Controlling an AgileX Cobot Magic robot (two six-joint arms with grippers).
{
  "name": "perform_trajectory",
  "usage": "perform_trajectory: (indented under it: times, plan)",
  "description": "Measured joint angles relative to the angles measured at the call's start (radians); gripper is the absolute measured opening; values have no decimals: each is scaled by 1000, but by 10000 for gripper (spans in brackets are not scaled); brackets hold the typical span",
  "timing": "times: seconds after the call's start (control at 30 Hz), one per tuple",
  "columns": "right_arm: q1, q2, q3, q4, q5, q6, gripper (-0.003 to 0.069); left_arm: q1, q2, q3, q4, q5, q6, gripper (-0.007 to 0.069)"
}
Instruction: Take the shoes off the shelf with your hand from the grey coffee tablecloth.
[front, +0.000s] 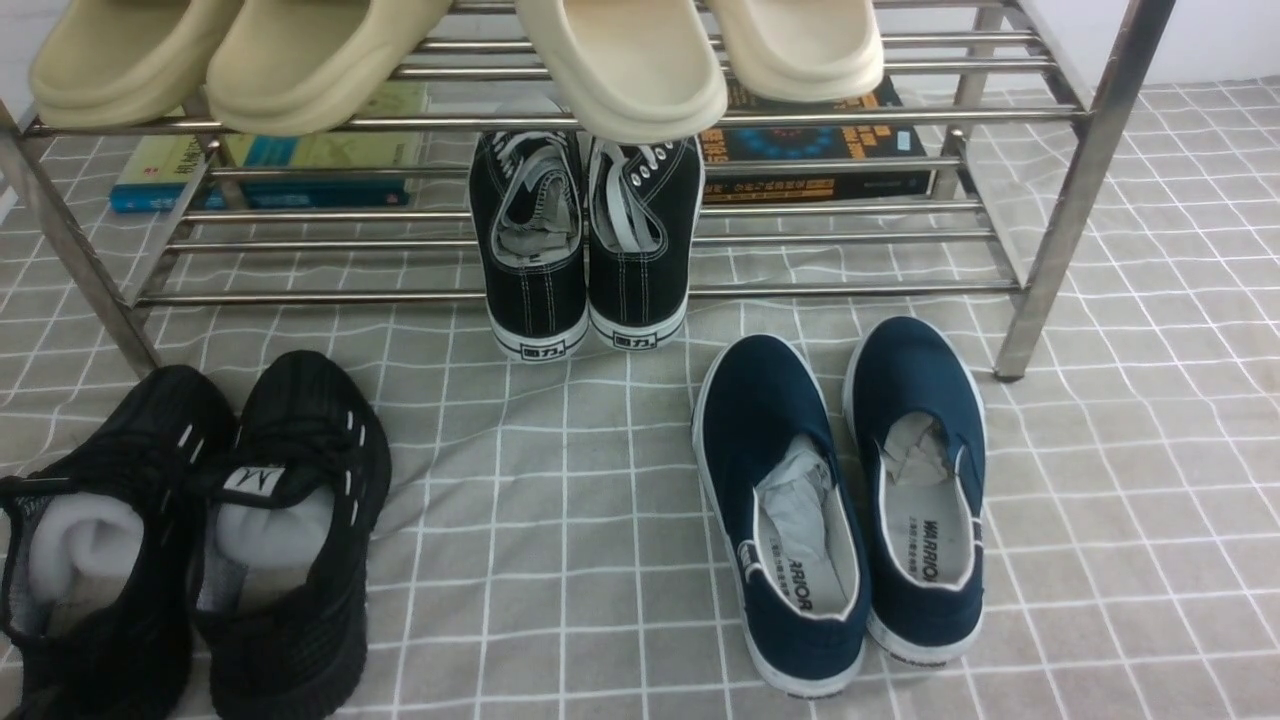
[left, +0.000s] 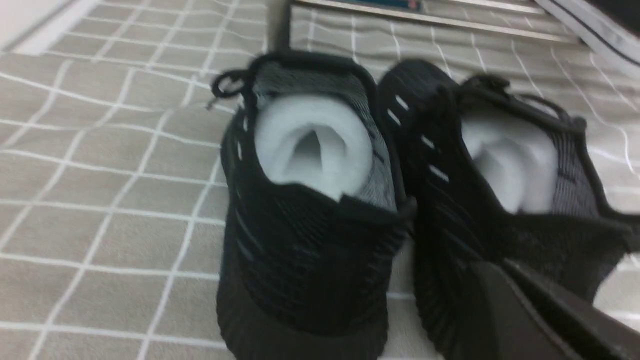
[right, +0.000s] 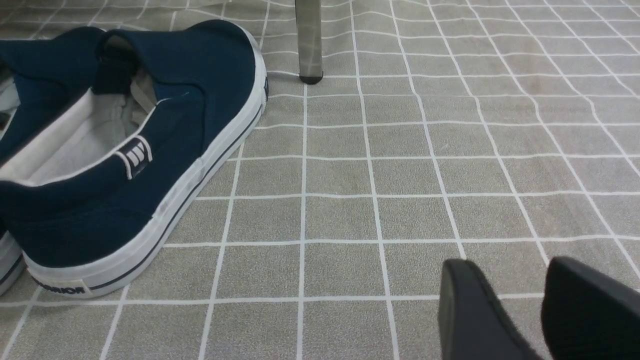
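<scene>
Left hand (left: 540, 315) shows only as a dark blurred finger at the right shoe's heel; I can't tell if it grips. Shoes (front: 190, 530) sit on the grey coffee tablecloth (front: 560, 560) at eight o'clock, off the shelf (front: 600, 240), likely set down. Right hand (right: 520, 305) idles slightly parted, empty; only wrist views show hands.

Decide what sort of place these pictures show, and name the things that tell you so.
Probably a staged shoe-storage corner, like a home entryway mocked up on a table: a two-tier shiny steel-bar shoe rack holding cream foam slippers, and a pair of all-black knit mesh sneakers on a grey cloth with a white grid.
</scene>
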Motion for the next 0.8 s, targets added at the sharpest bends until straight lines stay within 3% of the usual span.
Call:
perform_trajectory:
  times: [0.8]
  plan:
    - [0, 0, 0, -1, 0, 0, 239, -2, 0, -1, 1, 12, -2, 51]
